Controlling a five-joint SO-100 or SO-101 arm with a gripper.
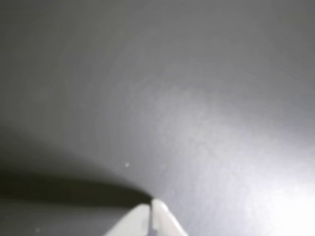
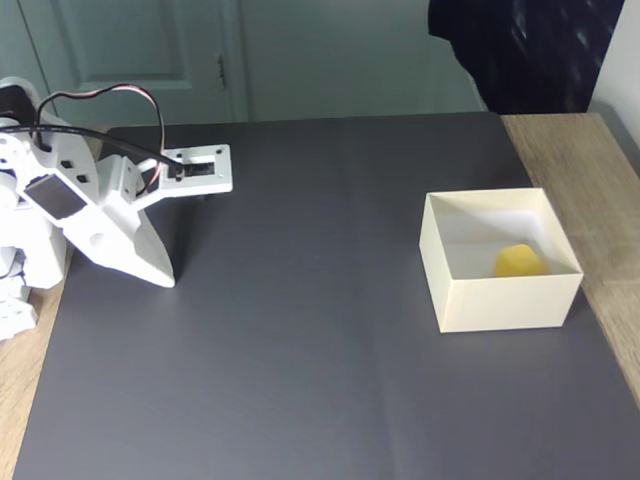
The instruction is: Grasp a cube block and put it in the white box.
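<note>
On the right of the fixed view, the white box (image 2: 500,290) holds the yellow cube (image 2: 520,261) near its right wall. The gripper (image 2: 168,278), well apart at far left, points down at the dark mat (image 2: 300,350). The wrist view shows its tips (image 1: 150,204) nearly together, holding nothing.

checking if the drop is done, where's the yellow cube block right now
In the fixed view the cube block lies inside the white box at right, toward its right wall.
</note>
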